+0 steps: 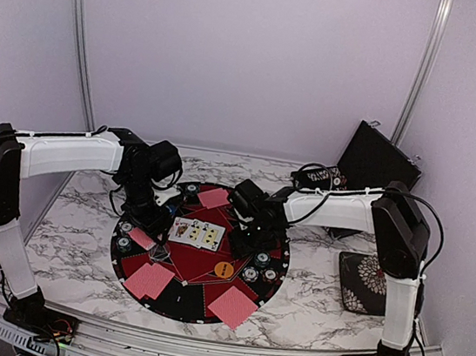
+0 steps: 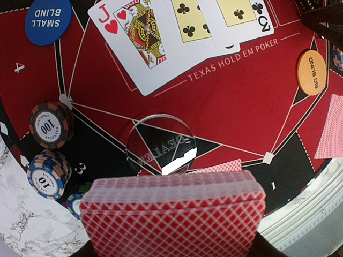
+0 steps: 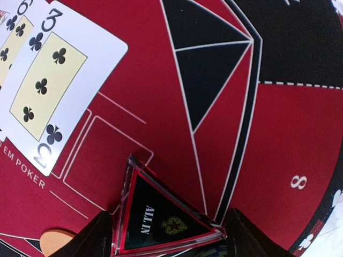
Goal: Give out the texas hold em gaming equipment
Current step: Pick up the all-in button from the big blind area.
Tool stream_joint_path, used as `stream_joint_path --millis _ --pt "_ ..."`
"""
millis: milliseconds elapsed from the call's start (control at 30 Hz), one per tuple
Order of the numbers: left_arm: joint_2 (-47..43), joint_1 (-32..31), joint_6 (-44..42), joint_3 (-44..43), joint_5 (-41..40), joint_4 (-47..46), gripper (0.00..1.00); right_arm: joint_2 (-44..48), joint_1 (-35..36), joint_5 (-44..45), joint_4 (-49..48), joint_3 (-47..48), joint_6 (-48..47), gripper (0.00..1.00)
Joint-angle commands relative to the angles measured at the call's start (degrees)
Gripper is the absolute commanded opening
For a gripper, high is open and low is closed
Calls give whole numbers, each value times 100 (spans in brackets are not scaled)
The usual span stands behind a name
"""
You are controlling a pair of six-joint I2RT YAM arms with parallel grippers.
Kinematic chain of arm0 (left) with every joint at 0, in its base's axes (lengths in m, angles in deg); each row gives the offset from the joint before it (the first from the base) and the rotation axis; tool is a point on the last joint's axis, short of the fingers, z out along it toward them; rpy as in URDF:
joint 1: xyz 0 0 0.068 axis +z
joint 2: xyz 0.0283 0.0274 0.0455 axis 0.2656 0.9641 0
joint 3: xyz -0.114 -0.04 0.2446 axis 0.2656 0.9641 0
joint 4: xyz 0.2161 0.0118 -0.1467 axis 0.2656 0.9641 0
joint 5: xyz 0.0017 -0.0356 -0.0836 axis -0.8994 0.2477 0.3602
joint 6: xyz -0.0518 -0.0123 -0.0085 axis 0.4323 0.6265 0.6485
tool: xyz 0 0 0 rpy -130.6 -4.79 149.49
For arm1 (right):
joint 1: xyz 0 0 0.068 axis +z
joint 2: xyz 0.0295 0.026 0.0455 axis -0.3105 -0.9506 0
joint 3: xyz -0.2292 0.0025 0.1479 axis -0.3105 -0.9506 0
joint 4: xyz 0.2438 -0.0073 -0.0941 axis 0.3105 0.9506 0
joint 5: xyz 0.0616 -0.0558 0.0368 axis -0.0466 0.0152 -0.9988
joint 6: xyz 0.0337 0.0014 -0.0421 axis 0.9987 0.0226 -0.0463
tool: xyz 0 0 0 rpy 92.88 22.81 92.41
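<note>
Top external view: a round red-and-black poker mat (image 1: pixel 194 299) is seen on a marble-patterned table (image 1: pixel 73 227), with both arms reaching in over it. Three face-up cards (image 1: pixel 196 233) are laid in a row at the mat's middle, and red-backed cards are set at the near-left seat (image 1: pixel 148 279), the near-right seat (image 1: pixel 232 306) and the far side (image 1: pixel 213 198). An orange button disc (image 1: pixel 223 270) is placed just near of the face-up row, and small chip stacks (image 1: pixel 259 275) are grouped at the mat's right. A black case (image 1: pixel 376 164) stands open at the far right, with a dark flower-patterned tray (image 1: pixel 363 283) near of it.

In the left wrist view, a thick deck of red-backed cards (image 2: pixel 172 217) is gripped between the partly spread fingers of the left gripper (image 2: pixel 172 243). Beyond it, a clear dealer disc (image 2: pixel 159 146) lies on the felt, a blue "small blind" disc (image 2: pixel 47 20) sits at the upper left, and two chip stacks (image 2: pixel 50 124) are lined along the mat's left edge.

In the right wrist view, a triangular "all in" marker (image 3: pixel 161 217) is seen between the widely spread fingers of the right gripper (image 3: pixel 167 238), tilted on edge; whether the fingers are pressed against it cannot be told.
</note>
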Motion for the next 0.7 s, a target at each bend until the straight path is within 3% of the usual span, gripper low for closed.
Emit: stream_joint_path --millis 0,667 --pt "-106 -20 -20 47 66 -38 46 -25 -18 -55 144 188 44 70" --pt "-150 5 -27 117 56 -65 46 -350 30 -136 212 723 -169 58"
